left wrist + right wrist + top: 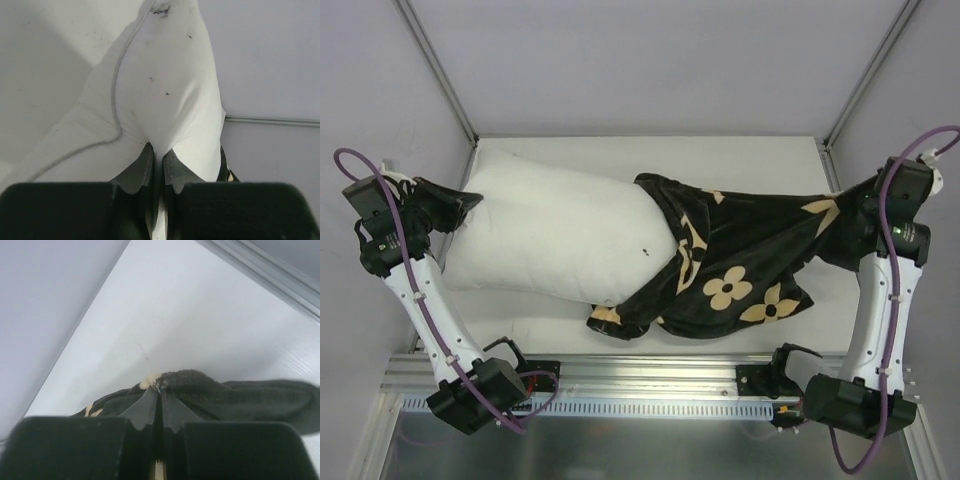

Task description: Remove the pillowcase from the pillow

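Observation:
The white pillow [550,235] is held up off the table by its left end, its left two thirds bare. The black pillowcase [750,250] with tan flower motifs covers only its right end and stretches to the right. My left gripper [470,200] is shut on the pillow's left corner; in the left wrist view the jaws [157,152] pinch the white fabric [160,85]. My right gripper [855,195] is shut on the pillowcase's far right edge; in the right wrist view it [159,390] clamps the black plush [225,395].
The white table [740,155] is walled by grey panels with metal posts [865,75] at the back corners. A metal rail [650,380] runs along the near edge between the arm bases.

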Motion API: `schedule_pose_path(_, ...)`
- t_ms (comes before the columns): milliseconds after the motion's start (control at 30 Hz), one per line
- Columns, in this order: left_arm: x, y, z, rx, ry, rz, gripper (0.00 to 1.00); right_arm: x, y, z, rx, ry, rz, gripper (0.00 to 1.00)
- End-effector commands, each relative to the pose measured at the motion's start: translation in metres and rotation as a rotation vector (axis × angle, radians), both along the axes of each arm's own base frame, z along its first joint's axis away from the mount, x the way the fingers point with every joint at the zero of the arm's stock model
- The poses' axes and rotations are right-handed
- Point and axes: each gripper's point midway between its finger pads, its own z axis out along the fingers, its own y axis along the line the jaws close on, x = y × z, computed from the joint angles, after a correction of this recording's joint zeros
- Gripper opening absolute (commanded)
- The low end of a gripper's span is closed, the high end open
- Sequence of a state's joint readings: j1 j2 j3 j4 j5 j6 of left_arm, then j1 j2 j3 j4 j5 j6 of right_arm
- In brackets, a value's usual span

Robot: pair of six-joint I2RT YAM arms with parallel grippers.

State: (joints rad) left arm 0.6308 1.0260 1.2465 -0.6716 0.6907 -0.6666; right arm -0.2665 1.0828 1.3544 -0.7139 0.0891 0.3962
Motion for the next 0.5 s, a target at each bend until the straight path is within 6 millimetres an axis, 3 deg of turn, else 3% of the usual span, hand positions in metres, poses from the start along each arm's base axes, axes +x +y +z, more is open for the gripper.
schedule_pose_path(0, 0.004, 0.021, 0.046, 0.068, -0.135, 0.090, 0.00, -0.023, -0.044, 0.024, -0.068, -0.043, -0.130, 0.01)
schedule_pose_path(167, 0.007, 0.025, 0.036, 0.039, -0.109, 0.101, 0.00, -0.021, -0.047, 0.010, 0.002, -0.046, -0.126, 0.01)
schedule_pose_path(300, 0.004, 0.023, 0.024, 0.037, -0.088, 0.103, 0.00, -0.009, -0.016, -0.002, -0.072, 0.006, -0.010, 0.02)
schedule_pose_path(333, 0.004, 0.024, 0.022, 0.041, -0.086, 0.106, 0.00, -0.004, -0.001, -0.006, -0.116, 0.040, 0.042, 0.30)
schedule_pose_path(367, 0.003, 0.023, 0.022, 0.047, -0.087, 0.107, 0.00, -0.003, 0.005, -0.013, -0.153, 0.089, 0.079, 0.50)
schedule_pose_path(433, 0.001, 0.022, 0.024, 0.055, -0.096, 0.104, 0.00, -0.005, 0.017, -0.034, -0.201, 0.213, 0.101, 0.77)
schedule_pose_path(467, 0.000, 0.021, 0.026, 0.058, -0.101, 0.099, 0.00, -0.004, 0.024, -0.037, -0.219, 0.212, 0.116, 0.82)
